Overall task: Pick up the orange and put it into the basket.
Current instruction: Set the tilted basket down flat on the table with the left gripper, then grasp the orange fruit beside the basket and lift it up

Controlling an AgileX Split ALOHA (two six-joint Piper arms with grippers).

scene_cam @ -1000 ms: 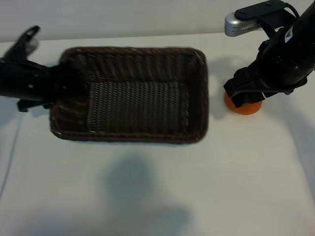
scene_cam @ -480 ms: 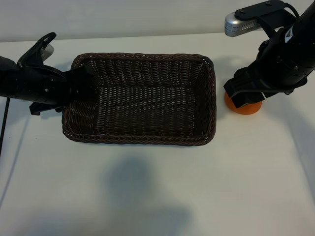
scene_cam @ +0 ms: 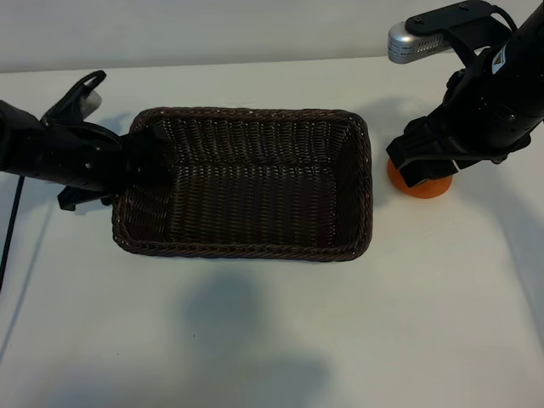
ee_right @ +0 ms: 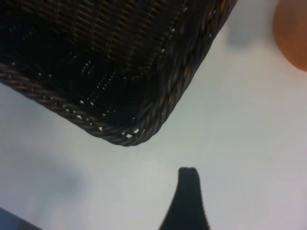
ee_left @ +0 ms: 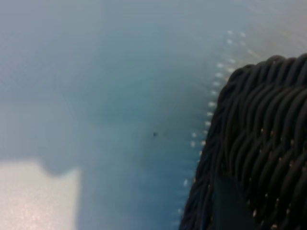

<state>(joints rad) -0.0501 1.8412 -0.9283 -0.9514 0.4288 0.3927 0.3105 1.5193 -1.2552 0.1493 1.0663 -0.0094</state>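
The dark-brown wicker basket [scene_cam: 357, 187] lies in the middle of the white table. My left gripper [scene_cam: 134, 166] is shut on its left rim, and the left wrist view shows one of its dark fingers [ee_left: 230, 203] against the braided rim [ee_left: 254, 120]. The orange [scene_cam: 422, 186] rests on the table just right of the basket. My right gripper [scene_cam: 425, 164] hangs open over it and hides its upper part. In the right wrist view only one of its fingers [ee_right: 188, 199] shows above bare table, with the orange [ee_right: 293, 36] off to the side and the basket corner [ee_right: 144, 124] nearby.
White tabletop [scene_cam: 272, 340] stretches in front of the basket, with a soft shadow on it. A dark cable [scene_cam: 10, 223] runs down from the left arm at the table's left edge. The right arm's silver camera mount [scene_cam: 416, 41] sticks out above the orange.
The basket has slid to the right and a little toward the front, carried by my left gripper on its rim. The right arm and the orange have stayed put.
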